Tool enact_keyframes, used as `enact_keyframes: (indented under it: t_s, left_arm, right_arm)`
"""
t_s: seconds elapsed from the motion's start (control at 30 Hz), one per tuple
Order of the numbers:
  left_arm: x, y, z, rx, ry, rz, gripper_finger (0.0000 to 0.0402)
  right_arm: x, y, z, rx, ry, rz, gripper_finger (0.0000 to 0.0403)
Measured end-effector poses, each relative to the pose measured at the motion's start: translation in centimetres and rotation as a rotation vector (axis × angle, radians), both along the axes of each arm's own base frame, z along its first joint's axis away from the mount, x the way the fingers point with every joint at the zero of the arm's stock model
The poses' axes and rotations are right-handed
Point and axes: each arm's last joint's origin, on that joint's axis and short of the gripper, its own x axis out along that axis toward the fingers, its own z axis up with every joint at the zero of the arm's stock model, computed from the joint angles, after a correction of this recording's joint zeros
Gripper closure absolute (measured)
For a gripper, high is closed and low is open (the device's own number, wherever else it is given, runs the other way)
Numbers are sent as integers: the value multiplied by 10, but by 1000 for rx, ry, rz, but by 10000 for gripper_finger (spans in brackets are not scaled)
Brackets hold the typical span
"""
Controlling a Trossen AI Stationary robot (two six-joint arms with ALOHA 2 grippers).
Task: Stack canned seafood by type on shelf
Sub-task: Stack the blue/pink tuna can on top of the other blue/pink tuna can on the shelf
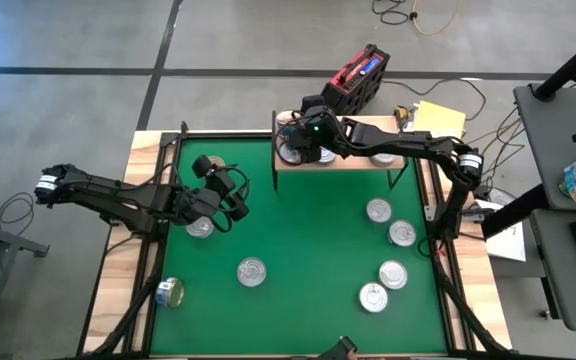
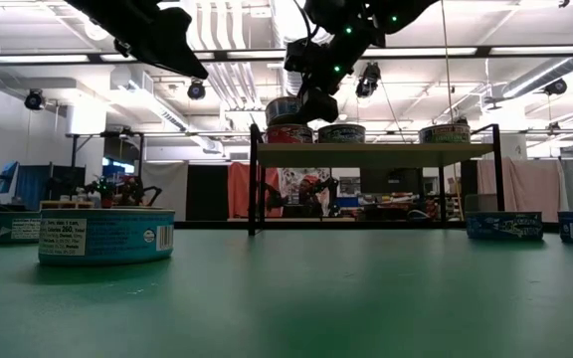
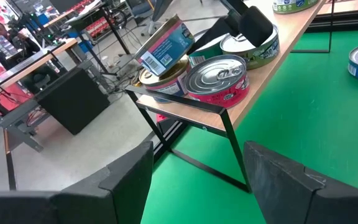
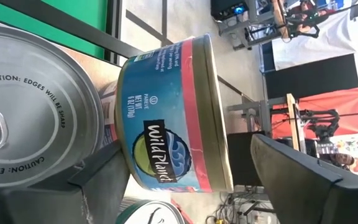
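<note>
The shelf (image 1: 346, 161) stands at the mat's far edge with several cans on it. At its left end a blue-and-pink labelled can (image 4: 166, 112) stands tilted, its lower edge resting on a gold-topped can (image 3: 157, 79). Beside them sits a pink-labelled silver-topped can (image 3: 219, 78). My right gripper (image 1: 300, 135) is open at this end, one finger on either side of the tilted can. My left gripper (image 1: 236, 195) hangs open and holds nothing, above the mat's left part, over a loose can (image 1: 200, 228). My right gripper has a clear gap between one finger (image 4: 297, 174) and the tilted can's rim (image 4: 219, 124). The other finger (image 4: 98, 171) lies close by the can's opposite face; I cannot tell whether it touches. The can leans on the gold-topped can below it.
Loose cans lie on the green mat (image 1: 308, 230): one in the middle (image 1: 253, 271), one on its side at the near left (image 1: 171, 292), several at the right (image 1: 393, 274). More cans stand farther along the shelf (image 2: 444, 132). Black frame bars run along the mat's sides.
</note>
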Motion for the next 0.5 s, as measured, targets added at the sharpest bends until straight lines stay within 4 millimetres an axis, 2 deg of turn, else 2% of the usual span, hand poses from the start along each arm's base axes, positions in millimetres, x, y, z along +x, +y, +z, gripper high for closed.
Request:
enact_keyframes:
  t_s: [0.5]
  left_arm:
    - [0,0,0,0,0,0,169]
  right_arm:
    - [0,-1,2,2,-23,2,87]
